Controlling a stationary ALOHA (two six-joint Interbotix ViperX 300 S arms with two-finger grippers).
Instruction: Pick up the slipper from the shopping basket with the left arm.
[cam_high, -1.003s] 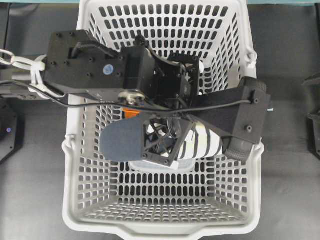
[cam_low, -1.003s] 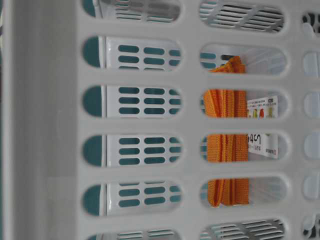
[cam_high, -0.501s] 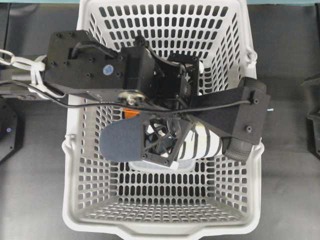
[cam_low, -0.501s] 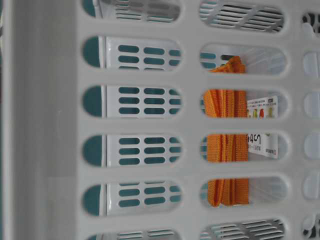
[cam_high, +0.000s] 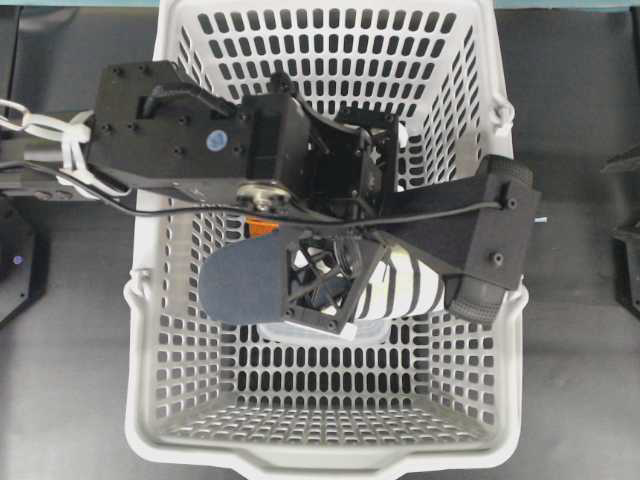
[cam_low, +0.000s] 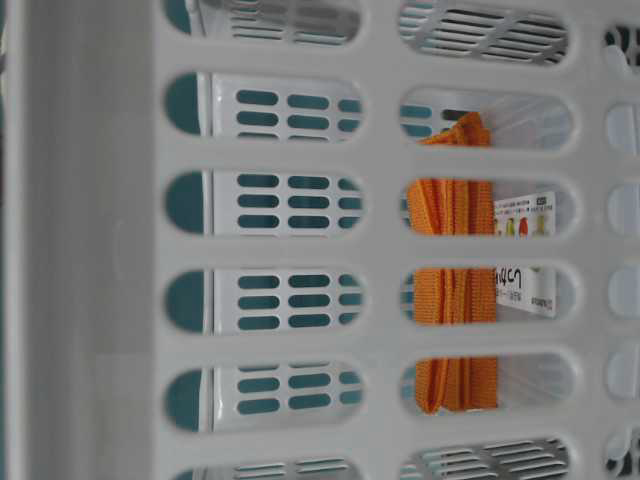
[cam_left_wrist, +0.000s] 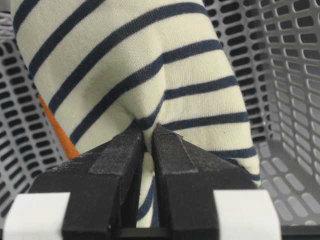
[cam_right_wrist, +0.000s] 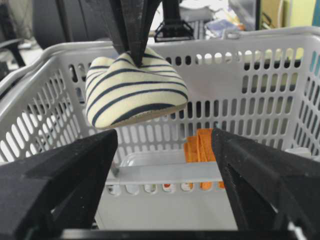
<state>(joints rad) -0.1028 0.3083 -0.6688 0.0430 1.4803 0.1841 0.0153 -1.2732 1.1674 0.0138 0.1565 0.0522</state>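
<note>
Pinching slipper (cam_left_wrist: 145, 75), left pincer (cam_left_wrist: 148, 137), above basket (cam_high: 480, 420)

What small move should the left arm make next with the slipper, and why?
Probably keep lifting straight up. The left gripper is shut on a pinch of the slipper upper, and the right wrist view shows it hanging near rim height of the shopping basket, above the orange cloth. A little more height would likely clear the rim.

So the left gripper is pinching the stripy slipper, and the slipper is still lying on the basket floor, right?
Not quite. The left gripper is pinching the slipper, but the slipper hangs in the air above the basket floor, as the right wrist view shows.
</note>
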